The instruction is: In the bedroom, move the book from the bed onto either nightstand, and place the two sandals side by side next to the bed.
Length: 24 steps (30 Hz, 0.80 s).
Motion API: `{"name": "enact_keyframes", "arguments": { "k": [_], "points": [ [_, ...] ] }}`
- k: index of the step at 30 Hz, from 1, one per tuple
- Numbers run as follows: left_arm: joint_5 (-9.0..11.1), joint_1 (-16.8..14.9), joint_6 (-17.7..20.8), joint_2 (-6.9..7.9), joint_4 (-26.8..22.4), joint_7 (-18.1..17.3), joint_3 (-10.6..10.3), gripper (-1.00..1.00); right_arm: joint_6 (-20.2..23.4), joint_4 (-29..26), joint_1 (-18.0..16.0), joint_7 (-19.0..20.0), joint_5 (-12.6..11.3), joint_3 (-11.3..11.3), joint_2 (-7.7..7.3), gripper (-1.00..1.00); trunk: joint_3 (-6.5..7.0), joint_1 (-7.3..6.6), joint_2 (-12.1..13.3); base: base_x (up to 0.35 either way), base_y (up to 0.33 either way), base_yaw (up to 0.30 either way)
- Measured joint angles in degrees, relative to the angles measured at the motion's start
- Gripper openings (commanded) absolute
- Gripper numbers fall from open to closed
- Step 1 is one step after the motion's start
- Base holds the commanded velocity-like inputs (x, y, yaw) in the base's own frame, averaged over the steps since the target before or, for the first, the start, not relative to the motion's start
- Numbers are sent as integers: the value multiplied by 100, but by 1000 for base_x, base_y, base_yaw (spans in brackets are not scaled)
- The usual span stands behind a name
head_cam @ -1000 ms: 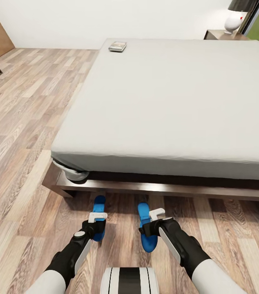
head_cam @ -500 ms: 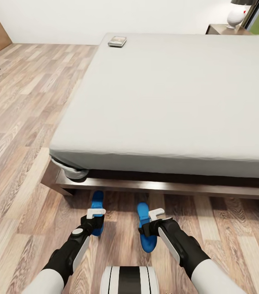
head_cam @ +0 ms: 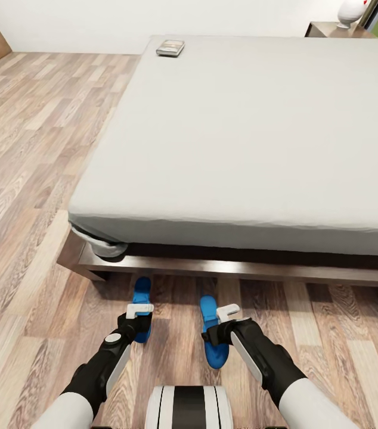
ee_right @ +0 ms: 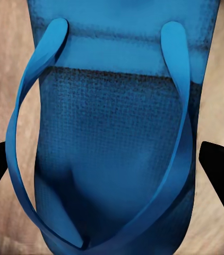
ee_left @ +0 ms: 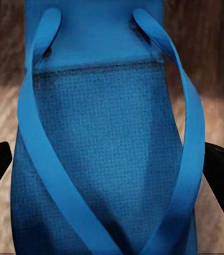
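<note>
- Sandals: my left end effector (head_cam: 139, 320) holds the left sandal (head_cam: 142, 295) with fingers wide, my right end effector (head_cam: 222, 326) likewise the right sandal (head_cam: 211, 351).
- The book (head_cam: 170, 47) lies on the bed (head_cam: 248, 131), far left corner.

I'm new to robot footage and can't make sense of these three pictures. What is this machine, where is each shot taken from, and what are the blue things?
It is a wheeled two-armed robot in a simulated bedroom. The wide picture comes from a camera on its head, looking down over both arms. There the left gripper and right gripper hold two blue sandals above the wood floor, the left sandal and the right sandal, beside the bed. A small book lies on the mattress's far corner. The two close-ups come from cameras near each gripper: each shows a sandal, and, between spread black jaws that hold it by its edges, so both sandals look gripped.
</note>
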Motion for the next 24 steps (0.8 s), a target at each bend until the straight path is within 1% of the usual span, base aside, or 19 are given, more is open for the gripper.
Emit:
{"name": "enact_keyframes", "arguments": {
  "k": [7,11,17,24],
  "points": [
    [1,5,-2,0,-11,2,0,-100,0,0,0,0,-1,1,0,-100,-1,-1,0,0,0,0],
    [0,6,-3,0,-16,-2,0,-100,0,0,0,0,0,1,0,-100,-89,10,-5,0,0,0],
    [5,7,-6,0,-21,-1,0,-100,0,0,0,0,-1,1,0,-100,-89,10,-6,0,0,0],
    [3,8,-107,0,-12,-3,0,-100,-13,0,0,3,6,-10,-7,-100,-89,10,-6,0,0,0]
  ]
}}
